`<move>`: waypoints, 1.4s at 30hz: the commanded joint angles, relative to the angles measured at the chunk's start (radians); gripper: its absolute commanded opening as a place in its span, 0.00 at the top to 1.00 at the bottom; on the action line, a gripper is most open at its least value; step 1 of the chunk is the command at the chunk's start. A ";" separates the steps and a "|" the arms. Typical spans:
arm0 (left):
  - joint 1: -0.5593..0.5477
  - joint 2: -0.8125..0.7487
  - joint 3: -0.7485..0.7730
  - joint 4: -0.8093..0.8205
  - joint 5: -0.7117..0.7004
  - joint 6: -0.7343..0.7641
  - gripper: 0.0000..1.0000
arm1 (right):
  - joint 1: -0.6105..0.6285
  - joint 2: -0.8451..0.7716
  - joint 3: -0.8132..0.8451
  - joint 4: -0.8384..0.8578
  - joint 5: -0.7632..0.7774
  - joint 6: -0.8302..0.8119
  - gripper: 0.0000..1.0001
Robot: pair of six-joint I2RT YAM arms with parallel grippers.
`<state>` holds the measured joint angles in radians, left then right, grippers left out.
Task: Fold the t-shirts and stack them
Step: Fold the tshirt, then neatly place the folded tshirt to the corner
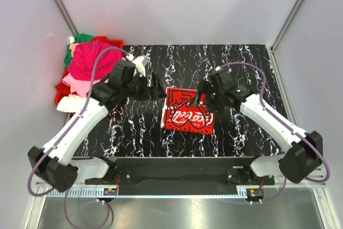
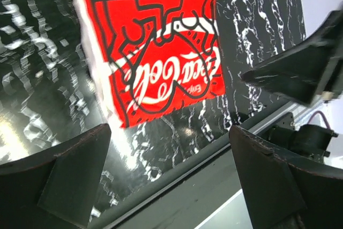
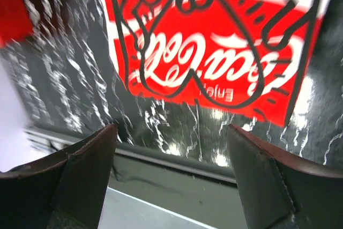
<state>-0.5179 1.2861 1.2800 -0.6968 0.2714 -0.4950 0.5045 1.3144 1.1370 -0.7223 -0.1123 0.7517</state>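
Observation:
A folded white t-shirt with a red-and-white print on top lies flat in the middle of the black marbled table. It also shows in the left wrist view and in the right wrist view. My left gripper hovers just left of its far corner, jaws wide apart and empty. My right gripper hovers over its right half, jaws wide apart and empty. More t-shirts, magenta, pink, green and white, are heaped at the far left.
A red plastic bin holds the heap of shirts at the table's far left edge. The black table is bounded by white walls behind and at the sides. The arms' metal base rail runs along the near edge.

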 commanded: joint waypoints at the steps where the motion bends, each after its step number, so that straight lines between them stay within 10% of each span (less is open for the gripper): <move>1: 0.004 -0.109 -0.071 -0.130 -0.118 0.029 0.01 | 0.113 0.081 0.055 -0.127 0.168 0.069 0.10; 16: 0.025 -0.461 -0.311 -0.213 -0.267 0.030 0.01 | 0.281 0.758 0.545 -0.388 0.430 0.067 0.04; 22: 0.032 -0.507 -0.346 -0.205 -0.301 0.039 0.01 | 0.264 0.865 0.469 -0.359 0.433 0.032 0.02; 30: 0.035 -0.573 -0.393 -0.167 -0.307 0.029 0.01 | 0.077 0.835 0.313 -0.259 0.454 -0.150 0.02; 42: 0.036 -0.640 -0.438 -0.106 -0.334 0.019 0.01 | -0.251 0.902 0.503 -0.135 0.601 -0.554 0.00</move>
<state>-0.4877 0.6559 0.8528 -0.8661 -0.0357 -0.4725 0.3302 2.1159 1.6245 -0.9321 0.2687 0.3672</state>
